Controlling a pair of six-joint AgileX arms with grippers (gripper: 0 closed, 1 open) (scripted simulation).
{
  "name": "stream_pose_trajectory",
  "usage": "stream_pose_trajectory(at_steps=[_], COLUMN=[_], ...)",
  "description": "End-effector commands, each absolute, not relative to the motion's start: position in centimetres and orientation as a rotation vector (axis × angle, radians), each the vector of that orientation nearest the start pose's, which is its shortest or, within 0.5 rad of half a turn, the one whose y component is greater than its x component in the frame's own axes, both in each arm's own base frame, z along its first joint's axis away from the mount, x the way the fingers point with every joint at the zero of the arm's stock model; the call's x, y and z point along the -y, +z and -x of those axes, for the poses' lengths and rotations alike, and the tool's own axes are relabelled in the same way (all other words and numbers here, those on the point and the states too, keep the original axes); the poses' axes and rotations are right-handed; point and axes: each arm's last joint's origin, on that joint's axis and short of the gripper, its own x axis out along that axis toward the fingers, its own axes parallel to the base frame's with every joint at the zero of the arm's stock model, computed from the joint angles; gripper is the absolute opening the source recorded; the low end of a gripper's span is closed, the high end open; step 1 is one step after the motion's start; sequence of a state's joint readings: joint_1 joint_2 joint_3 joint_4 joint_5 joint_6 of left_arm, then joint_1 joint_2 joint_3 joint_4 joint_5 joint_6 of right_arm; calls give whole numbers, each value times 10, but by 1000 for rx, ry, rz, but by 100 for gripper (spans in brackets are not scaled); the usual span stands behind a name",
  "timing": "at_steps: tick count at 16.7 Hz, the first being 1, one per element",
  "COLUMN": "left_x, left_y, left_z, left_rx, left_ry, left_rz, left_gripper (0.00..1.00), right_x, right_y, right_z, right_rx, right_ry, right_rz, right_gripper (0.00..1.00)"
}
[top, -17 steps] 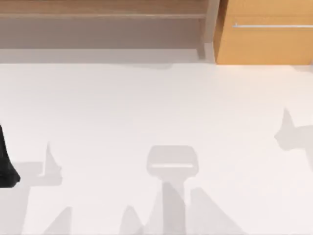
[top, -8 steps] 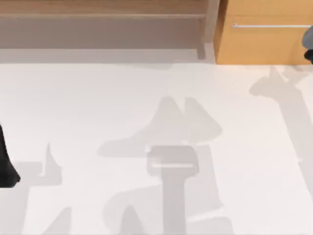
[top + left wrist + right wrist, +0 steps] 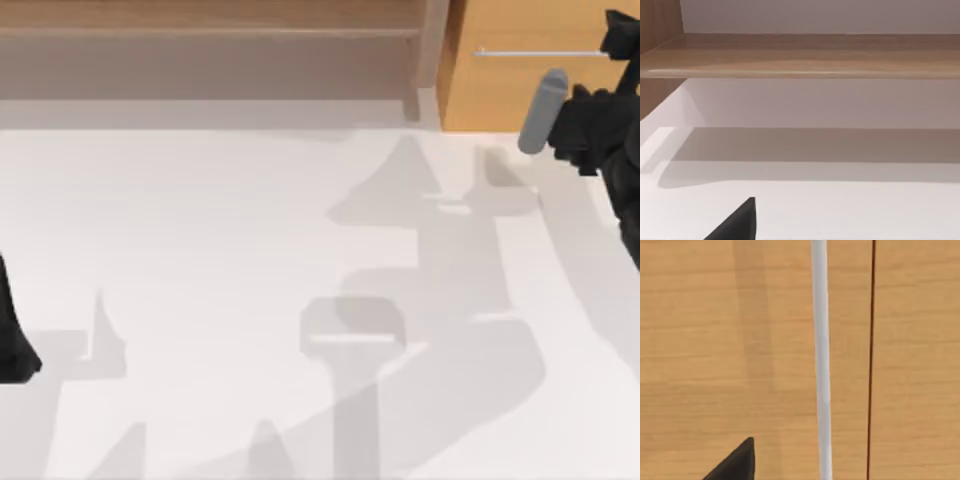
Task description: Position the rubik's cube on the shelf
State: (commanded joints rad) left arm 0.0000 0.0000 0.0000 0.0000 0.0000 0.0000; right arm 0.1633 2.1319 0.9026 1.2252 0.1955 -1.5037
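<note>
The rubik's cube is out of view. The light-brown shelf (image 3: 210,35) runs along the far edge of the table at the left and centre; in the left wrist view its flat board (image 3: 805,55) faces me across bare table. My right gripper (image 3: 605,120) is at the far right, just in front of the orange-wood drawer (image 3: 500,90). The right wrist view looks straight at the drawer front (image 3: 715,340) and its silver handle (image 3: 821,365) from close up. My left arm (image 3: 12,340) sits parked at the table's left edge.
The shelf's upright side post (image 3: 425,60) stands right beside the drawer. The drawer's silver handle (image 3: 540,52) runs across its front. A grey cylinder (image 3: 543,110) sticks out from the right arm. Broad arm shadows lie over the white table (image 3: 200,220).
My right arm has come in from the right edge and now hangs in front of the drawer. Its shadow has swept across the table. The left arm has not moved.
</note>
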Motion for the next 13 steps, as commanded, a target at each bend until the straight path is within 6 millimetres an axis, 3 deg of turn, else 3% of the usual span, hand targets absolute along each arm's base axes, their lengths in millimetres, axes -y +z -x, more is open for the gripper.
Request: stream_pose_trajectory(at_steps=[4,10,13], left_x=[1,1,1], left_y=[160,160,160], left_z=[-106,-106,-106], left_rx=[0,0,0], left_ry=[0,0,0], left_rz=[0,0,0], left_gripper=[100,100,100], right_x=[-70,-67,-69], right_y=[89,89,89], right_z=[-406,-406,-417], right_rx=[-8,-13,-8], right_ry=[-8,-7,-8], right_rz=[1571,1570,1571], right_gripper=[100,100,100])
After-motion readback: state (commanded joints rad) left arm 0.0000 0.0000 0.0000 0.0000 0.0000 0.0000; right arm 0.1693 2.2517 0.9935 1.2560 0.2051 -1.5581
